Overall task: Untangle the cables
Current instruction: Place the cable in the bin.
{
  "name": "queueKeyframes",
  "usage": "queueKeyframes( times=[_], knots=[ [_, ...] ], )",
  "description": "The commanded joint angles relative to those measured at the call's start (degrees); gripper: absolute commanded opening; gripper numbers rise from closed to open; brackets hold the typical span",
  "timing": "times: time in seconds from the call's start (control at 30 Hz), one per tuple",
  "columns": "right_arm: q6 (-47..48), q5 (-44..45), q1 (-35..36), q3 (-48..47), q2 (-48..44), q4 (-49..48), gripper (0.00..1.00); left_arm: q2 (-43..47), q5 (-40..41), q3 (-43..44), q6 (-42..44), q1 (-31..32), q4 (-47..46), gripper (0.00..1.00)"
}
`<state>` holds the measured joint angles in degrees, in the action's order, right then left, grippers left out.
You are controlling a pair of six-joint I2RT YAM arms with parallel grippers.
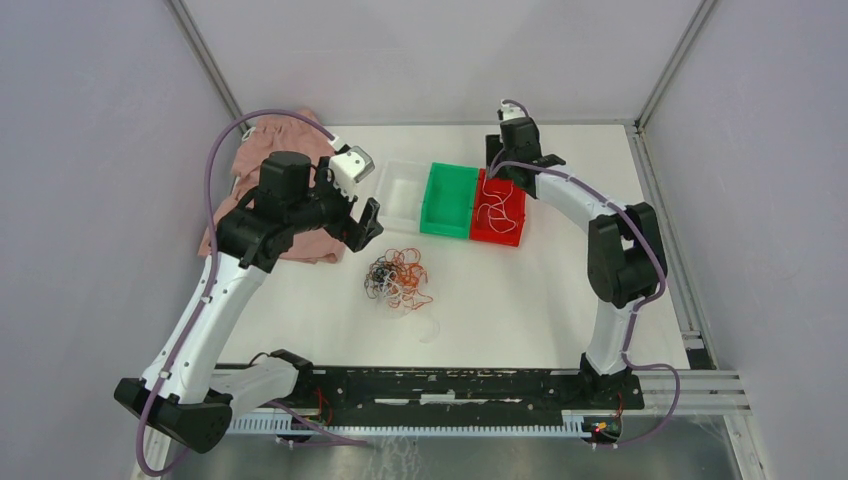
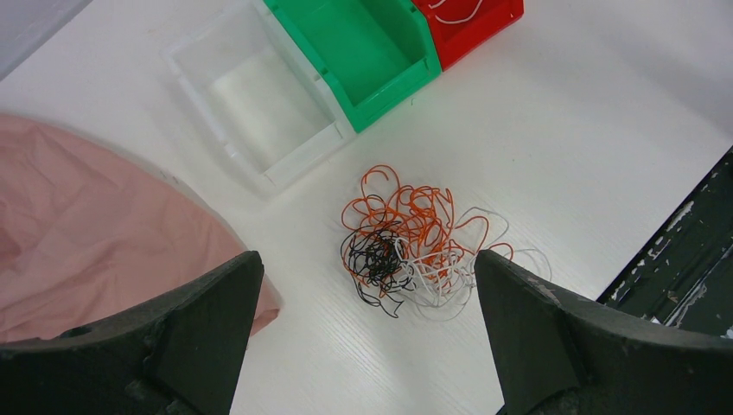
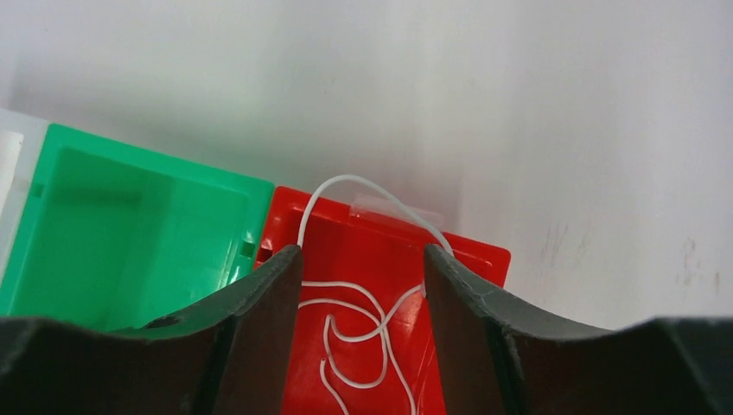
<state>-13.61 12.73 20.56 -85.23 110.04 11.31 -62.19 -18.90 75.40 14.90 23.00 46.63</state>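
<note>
Now: left gripper (image 2: pixel 363 281) is spread wide and empty, hovering over the tangled clump of cables (image 2: pixel 415 246) (orange-red, black, white) on the table (image 1: pixel 560 300). Right gripper (image 3: pixel 361 259) is parted, nothing between its fingers, above the red bin (image 3: pixel 486 264), where we see loose white strands (image 3: pixel 354 324). Green bin (image 1: pixel 447 200) adjoins it, with clear bin (image 1: pixel 400 195) beyond. Pink cloth (image 1: pixel 262 135) lies to the left.
</note>
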Motion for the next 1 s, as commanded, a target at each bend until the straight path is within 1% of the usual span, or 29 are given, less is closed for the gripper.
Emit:
queueKeyframes(
  times=[0.0,0.2,0.4,0.47,0.6,0.67,0.7,0.77,0.8,0.87,0.97],
  knots=[
    [0.12,-3.48,0.02,1.34,-0.5,-2.69,0.57,0.75,0.44,2.07,1.57,0.01,-1.62,0.99],
    [-1.41,-4.9,0.1,3.05,-0.23,-2.83,0.34,1.18,0.59,1.65,1.64,-0.04,-1.96,0.99],
    [-2.58,-5.09,0.03,4.72,-0.48,-3.04,0.18,1.57,0.75,1.6,1.55,0.0,-2.5,0.99],
    [-3.14,-5.12,0.1,5.72,-0.71,-3.69,0.17,1.75,0.68,1.45,1.64,-0.04,-2.51,0.99],
    [-3.1,-6.33,0.05,5.14,-2.61,-3.71,0.2,1.93,0.53,1.25,1.82,-0.04,-2.5,0.99],
    [-3.09,-6.76,-0.03,3.65,-4.13,-2.76,0.24,2.06,0.44,1.25,2.08,-0.03,-2.5,0.99],
    [-3.09,-6.92,-0.32,2.89,-4.88,-2.56,0.31,2.06,0.44,1.32,2.12,0.02,-2.49,0.99],
    [-3.18,-7.01,-0.78,1.4,-6.41,-2.0,0.5,2.08,0.35,1.42,2.16,-0.04,-2.43,0.99],
    [-3.07,-7.09,-1.12,0.65,-6.69,-1.6,0.55,2.08,0.27,1.49,2.2,-0.04,-2.42,0.99],
    [-2.13,-7.82,-1.72,-1.1,-6.58,-0.46,0.62,2.03,0.03,1.59,2.16,0.02,-2.29,0.99],
    [-0.13,-8.04,-2.58,-4.3,-4.48,2.33,0.66,2.05,-0.09,1.6,2.33,0.02,-2.25,0.99]
  ],
)
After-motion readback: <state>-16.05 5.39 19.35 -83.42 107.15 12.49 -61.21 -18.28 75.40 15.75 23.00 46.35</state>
